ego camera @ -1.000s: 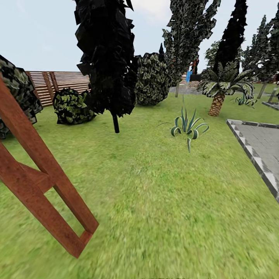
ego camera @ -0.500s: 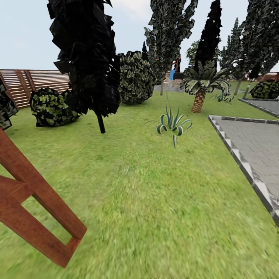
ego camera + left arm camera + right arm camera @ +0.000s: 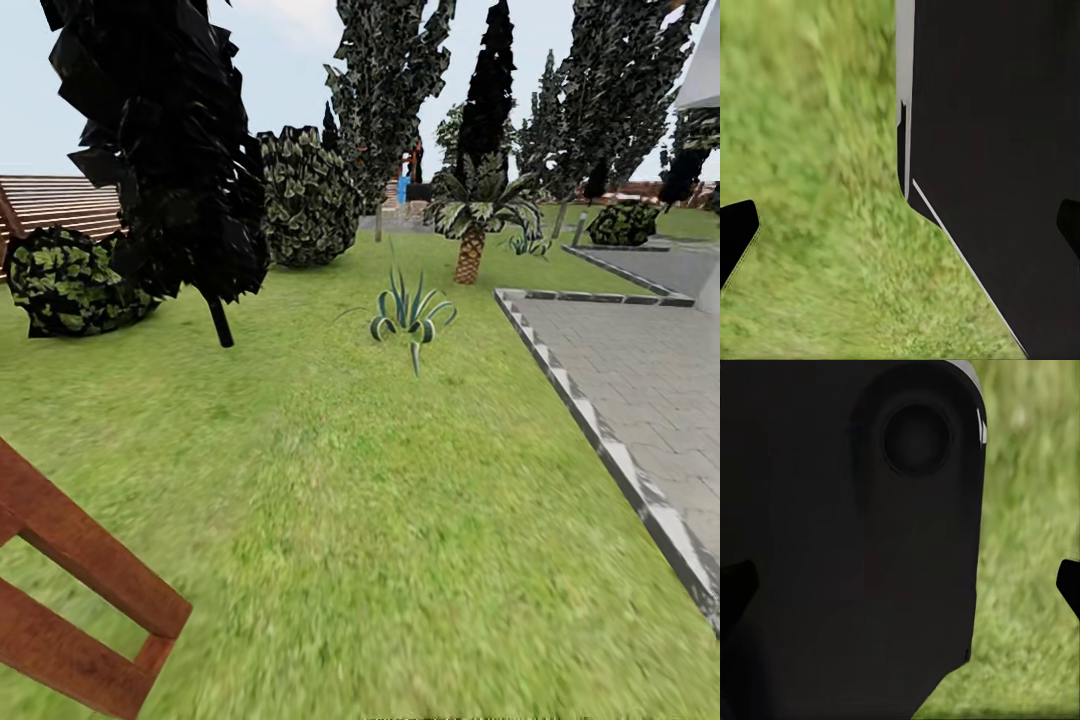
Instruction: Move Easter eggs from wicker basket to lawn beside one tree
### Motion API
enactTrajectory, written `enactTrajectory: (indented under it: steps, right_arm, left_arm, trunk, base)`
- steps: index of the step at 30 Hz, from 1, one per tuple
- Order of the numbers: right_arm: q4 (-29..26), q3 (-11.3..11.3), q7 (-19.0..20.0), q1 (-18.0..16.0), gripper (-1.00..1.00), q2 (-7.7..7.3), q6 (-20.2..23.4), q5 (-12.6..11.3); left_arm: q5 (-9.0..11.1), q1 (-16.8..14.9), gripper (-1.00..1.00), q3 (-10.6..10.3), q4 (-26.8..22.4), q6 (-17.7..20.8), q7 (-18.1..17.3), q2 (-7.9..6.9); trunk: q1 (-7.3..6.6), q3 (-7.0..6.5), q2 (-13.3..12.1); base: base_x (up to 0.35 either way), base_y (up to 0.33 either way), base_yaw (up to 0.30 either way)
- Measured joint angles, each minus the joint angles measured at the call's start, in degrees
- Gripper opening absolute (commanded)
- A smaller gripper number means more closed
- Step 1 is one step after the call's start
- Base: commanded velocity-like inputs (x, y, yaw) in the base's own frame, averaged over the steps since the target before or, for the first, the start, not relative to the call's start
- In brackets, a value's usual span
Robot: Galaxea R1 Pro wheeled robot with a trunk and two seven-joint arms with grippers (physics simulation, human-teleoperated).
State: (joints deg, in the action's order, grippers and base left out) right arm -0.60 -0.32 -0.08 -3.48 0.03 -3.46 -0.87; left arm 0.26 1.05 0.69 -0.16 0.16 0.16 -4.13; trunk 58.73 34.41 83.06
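Observation:
The Easter eggs and the wicker basket are out of view. The lawn (image 3: pixel 380 500) spreads ahead as mottled green grass, with garden trees and shrubs at its far side. My left gripper (image 3: pixel 900 232) hangs over grass beside my own dark body; its two black fingertips (image 3: pixel 736 238) sit at opposite frame edges, open with nothing between them. My right gripper (image 3: pixel 900 585) is likewise open and empty, its fingertips (image 3: pixel 1069 583) spread wide in front of my black body, with grass beyond.
A black-foliaged column tree (image 3: pixel 160 150) on a thin stem stands ahead left, near a round shrub (image 3: pixel 75 285). A spiky plant (image 3: pixel 410 315) and a small palm (image 3: pixel 470 225) lie ahead. A paved area (image 3: pixel 640 380) with a stone kerb is on the right. A red-brown swing frame (image 3: pixel 80 590) is near left.
The whole head view has slid left, so the camera has turned right. The swing frame now fills less of the lower left and more paving shows on the right.

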Motion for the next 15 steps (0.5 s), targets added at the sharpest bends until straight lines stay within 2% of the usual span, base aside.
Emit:
enactTrajectory:
  steps: [15]
  right_arm:
    - [0.0, 0.0, 0.0, 0.0, 1.0, 0.3, -0.02, 0.08]
  left_arm:
    - [0.01, 0.0, 1.0, 0.02, 0.0, 0.0, 0.0, 0.0]
  trunk:
    - [0.0, 0.54, 0.0]
  base:
    - [0.0, 0.0, -0.253]
